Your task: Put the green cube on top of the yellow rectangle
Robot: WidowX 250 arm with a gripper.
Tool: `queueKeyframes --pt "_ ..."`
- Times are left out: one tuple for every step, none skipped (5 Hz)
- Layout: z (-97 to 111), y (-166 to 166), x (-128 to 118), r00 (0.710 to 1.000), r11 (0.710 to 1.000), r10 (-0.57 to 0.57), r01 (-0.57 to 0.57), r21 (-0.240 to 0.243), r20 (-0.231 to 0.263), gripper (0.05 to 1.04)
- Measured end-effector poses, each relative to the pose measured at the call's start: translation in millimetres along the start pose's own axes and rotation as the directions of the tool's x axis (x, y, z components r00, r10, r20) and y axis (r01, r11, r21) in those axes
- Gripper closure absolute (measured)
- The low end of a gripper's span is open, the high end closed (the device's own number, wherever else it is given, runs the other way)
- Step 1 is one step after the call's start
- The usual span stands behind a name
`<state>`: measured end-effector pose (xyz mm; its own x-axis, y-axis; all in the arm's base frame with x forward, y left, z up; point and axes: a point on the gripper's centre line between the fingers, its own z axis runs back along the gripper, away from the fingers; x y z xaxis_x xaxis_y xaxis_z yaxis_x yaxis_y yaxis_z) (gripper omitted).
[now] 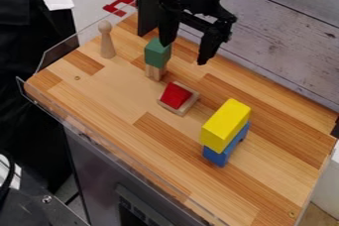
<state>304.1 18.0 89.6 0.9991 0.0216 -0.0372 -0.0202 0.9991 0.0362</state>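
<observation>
High over the back of the wooden table, my gripper (188, 53) hangs open, its two fingers spread wide with nothing between them. The green cube (157, 53) stands on a small light wooden block, just left of and below the left finger. Toward the right front, the yellow rectangle (226, 125) lies on top of a blue block (227, 146), with its upper face uncovered.
A red block (176, 95) rests on a light wooden piece (189, 105) at mid-table. A wooden peg figure (106, 39) stands at the left back. Clear low walls edge the tabletop (112, 101), and a grey plank wall rises behind.
</observation>
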Motion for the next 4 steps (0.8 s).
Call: queueKeyframes --pt "-4.2 1.3 -4.0 1.000 1.000 0.003 -0.003 0.010 -0.014 0.083" --pt "-4.5 6.2 -1.8 1.000 1.000 0.003 -0.003 0.002 0.001 0.083" --pt "-3.5 18.7 -1.3 1.000 1.000 0.016 -0.016 -0.001 0.005 0.083" --pt "-0.9 28.2 4.4 0.999 1.000 0.030 -0.030 -0.007 0.026 0.083"
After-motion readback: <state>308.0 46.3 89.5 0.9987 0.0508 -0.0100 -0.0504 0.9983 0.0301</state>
